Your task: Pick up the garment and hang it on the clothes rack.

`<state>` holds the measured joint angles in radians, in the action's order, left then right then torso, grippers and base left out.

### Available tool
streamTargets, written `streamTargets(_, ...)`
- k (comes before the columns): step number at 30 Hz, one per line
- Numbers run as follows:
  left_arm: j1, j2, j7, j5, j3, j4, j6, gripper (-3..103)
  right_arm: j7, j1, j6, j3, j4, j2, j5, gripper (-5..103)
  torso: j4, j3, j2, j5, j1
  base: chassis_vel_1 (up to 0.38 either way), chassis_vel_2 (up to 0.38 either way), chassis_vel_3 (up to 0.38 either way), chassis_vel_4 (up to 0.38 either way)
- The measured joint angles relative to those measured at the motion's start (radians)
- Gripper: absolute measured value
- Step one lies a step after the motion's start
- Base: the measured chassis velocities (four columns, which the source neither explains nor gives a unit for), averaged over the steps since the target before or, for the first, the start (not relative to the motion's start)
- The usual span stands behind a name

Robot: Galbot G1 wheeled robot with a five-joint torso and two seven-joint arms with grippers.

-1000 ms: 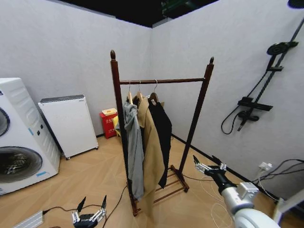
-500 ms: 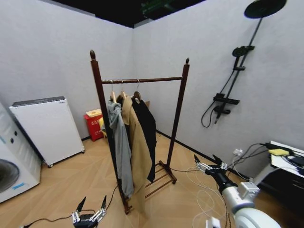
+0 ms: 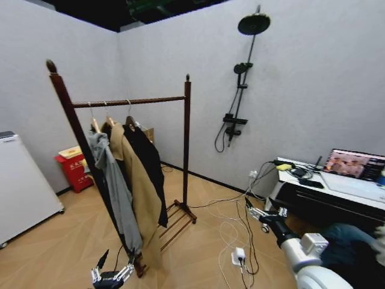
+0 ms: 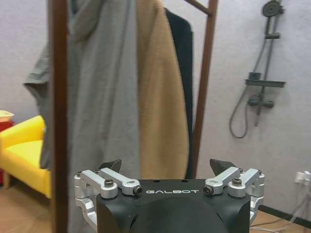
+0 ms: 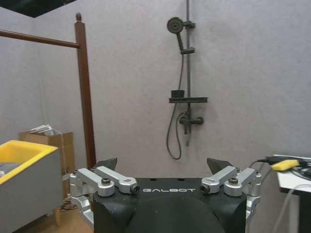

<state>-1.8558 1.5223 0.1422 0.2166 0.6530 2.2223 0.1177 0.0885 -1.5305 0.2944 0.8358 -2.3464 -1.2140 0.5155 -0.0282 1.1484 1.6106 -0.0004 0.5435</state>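
Observation:
The garment, a long black coat on a wooden hanger, hangs on the clothes rack, rightmost of three coats on its bar. The left wrist view has the garment behind the tan coat, between the rack's posts. My left gripper sits low in front of the rack's base, open and holding nothing; its fingers are spread. Off to the right of the rack, over the cables, my right gripper is open and bare. From that wrist, the right gripper faces the shower fixture.
A grey hooded jacket and a tan coat hang beside the garment. A shower fixture is on the back wall. A desk with a laptop stands at right. Cables and a power strip lie on the floor. A white appliance stands at left.
The camera has swung to the right: the rack has slid left in the picture, the washing machine has left it, and the desk has come in. Both grippers keep their pose.

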Motion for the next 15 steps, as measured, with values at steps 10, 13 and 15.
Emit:
streamTargets(10, 0.000, 0.000, 0.000, 0.000, 0.000, 0.000, 0.000, 100, -0.001, 0.008, -0.001, 0.000, 0.006, 0.002, 0.000, 100, -0.0001, 0.000, 0.000, 0.0007, 0.000, -0.080, -0.187, -0.182, -0.068)
streamTargets(13, 0.000, 0.000, 0.000, 0.000, 0.000, 0.000, 0.000, 100, -0.003, 0.010, -0.001, -0.001, 0.008, 0.002, 0.000, 100, -0.0001, 0.000, 0.000, 0.0003, 0.000, -0.046, -0.164, -0.195, -0.079)
streamTargets(15, 0.000, 0.000, 0.000, 0.000, 0.000, 0.000, 0.000, 100, -0.004, 0.010, -0.001, -0.001, 0.010, 0.002, 0.000, 100, -0.0001, 0.000, 0.000, 0.0007, 0.000, -0.051, -0.173, -0.192, -0.084)
